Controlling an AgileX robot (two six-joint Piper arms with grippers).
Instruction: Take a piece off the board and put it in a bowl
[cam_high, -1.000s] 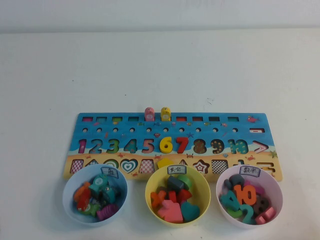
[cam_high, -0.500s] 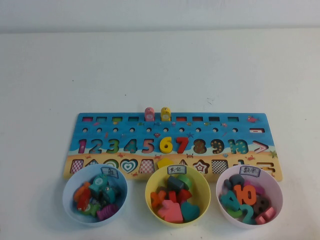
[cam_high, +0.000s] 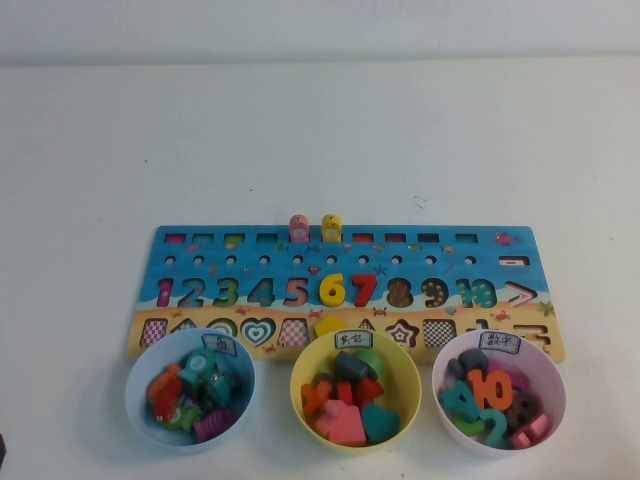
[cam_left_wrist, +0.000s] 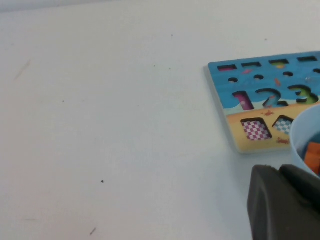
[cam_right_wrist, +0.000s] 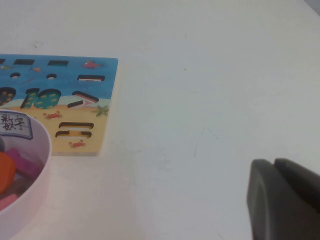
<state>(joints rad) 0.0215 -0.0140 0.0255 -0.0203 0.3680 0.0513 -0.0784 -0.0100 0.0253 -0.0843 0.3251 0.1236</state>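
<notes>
I see the left gripper (cam_left_wrist: 282, 202) low over the table near the board's left end, beside the blue bowl (cam_high: 190, 388), jaws together. The right gripper (cam_right_wrist: 285, 197) sits over bare table right of the board, jaws together too. Nearest me stand three bowls: blue, yellow bowl (cam_high: 355, 390), and the pink bowl (cam_high: 499, 394) on the right. Beyond them lies the board (cam_high: 345, 290), the yellow 6 (cam_high: 332, 289) seated mid-row beside the red 7 (cam_high: 364, 290).

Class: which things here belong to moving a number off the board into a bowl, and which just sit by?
Job: yellow 6, board, pink bowl, left gripper and right gripper, both shut, off to the sides.
Bystanders: yellow bowl, blue bowl, red 7.
</notes>
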